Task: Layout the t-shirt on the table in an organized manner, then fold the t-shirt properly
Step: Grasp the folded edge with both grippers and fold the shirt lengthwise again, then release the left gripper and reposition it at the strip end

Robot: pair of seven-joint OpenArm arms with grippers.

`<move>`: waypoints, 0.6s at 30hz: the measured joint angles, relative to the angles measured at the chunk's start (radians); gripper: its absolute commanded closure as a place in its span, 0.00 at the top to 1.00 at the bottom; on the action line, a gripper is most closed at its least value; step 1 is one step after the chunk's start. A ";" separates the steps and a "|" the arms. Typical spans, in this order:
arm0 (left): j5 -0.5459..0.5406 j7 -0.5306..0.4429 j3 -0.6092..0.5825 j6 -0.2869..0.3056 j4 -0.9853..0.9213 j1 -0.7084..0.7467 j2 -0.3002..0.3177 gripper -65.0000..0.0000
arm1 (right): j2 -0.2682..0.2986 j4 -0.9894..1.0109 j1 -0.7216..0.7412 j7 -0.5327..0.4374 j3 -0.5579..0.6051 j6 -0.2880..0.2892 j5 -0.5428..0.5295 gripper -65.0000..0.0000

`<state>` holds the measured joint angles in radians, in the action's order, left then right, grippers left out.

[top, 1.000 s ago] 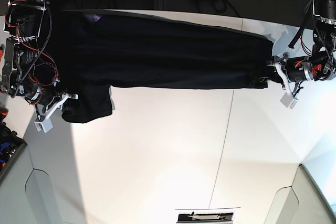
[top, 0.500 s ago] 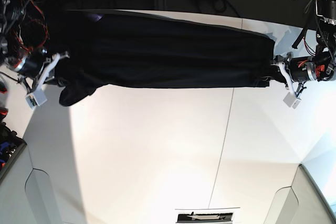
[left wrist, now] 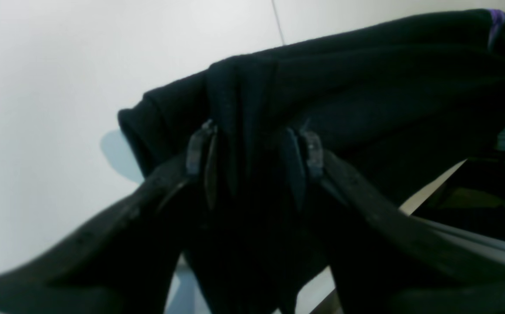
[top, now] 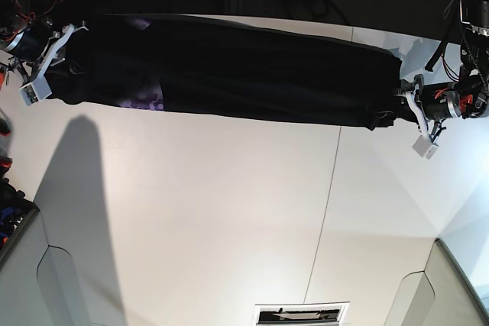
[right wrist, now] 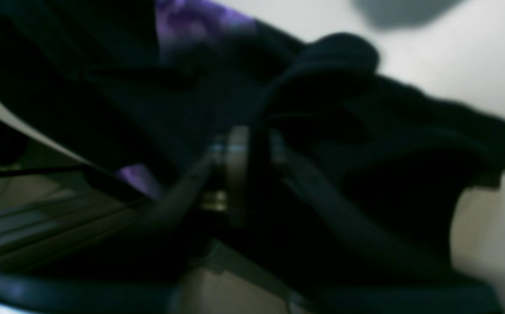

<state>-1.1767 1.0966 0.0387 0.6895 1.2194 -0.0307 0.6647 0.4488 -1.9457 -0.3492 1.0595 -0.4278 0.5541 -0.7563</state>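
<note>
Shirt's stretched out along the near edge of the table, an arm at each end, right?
Not the near edge. In the base view the t-shirt lies stretched along the table's far edge, with the left gripper and right gripper at its ends.

The black soft-fabric short-sleeved t-shirt (top: 252, 82) is stretched into a long narrow band along the far edge of the large white smooth flat bench (top: 229, 219). A purple patch shows near one end of the band, and both ends are bunched into folds. A thin dark seam line crosses the bench.
</note>
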 measured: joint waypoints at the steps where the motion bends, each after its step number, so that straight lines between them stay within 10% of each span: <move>1: -0.003 0.000 0.000 0.000 0.000 0.000 0.000 0.43 | 0.000 0.000 -0.006 0.000 0.000 0.000 -0.003 0.58; 18: -0.032 0.015 0.179 0.000 0.003 0.000 0.048 0.49 | -0.001 -0.004 0.050 -0.019 0.000 0.000 0.009 0.68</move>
<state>-1.2091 1.1118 0.2180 0.6895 1.2221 -0.0303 0.7124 0.4480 -1.9495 -0.2989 1.0401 -0.4278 0.5537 -0.7475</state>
